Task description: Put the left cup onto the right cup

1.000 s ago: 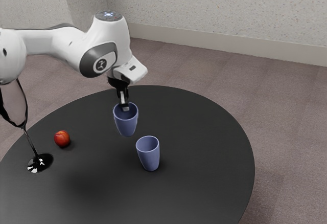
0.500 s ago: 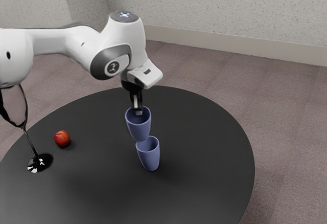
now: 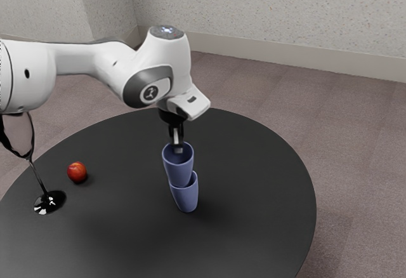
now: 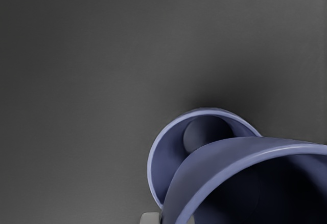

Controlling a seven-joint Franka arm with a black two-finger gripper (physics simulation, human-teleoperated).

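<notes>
Two blue-violet cups are on the round black table (image 3: 254, 227). The held cup (image 3: 178, 164) hangs tilted, its base dipping into the mouth of the standing cup (image 3: 186, 197). My gripper (image 3: 177, 146) is shut on the held cup's rim, one finger inside and one outside. In the wrist view the held cup (image 4: 245, 183) looms large and blurred under the hand, with the standing cup's (image 4: 176, 147) open mouth behind and below it.
A red apple (image 3: 77, 172) lies near the table's edge at the exterior view's left. A black wine glass (image 3: 28, 164) stands at the far left edge. Carpet and a wall lie beyond the table.
My arm has carried the held cup toward the exterior view's right and down. It went from beside the standing cup to directly above it, and its base now enters that cup's mouth.
</notes>
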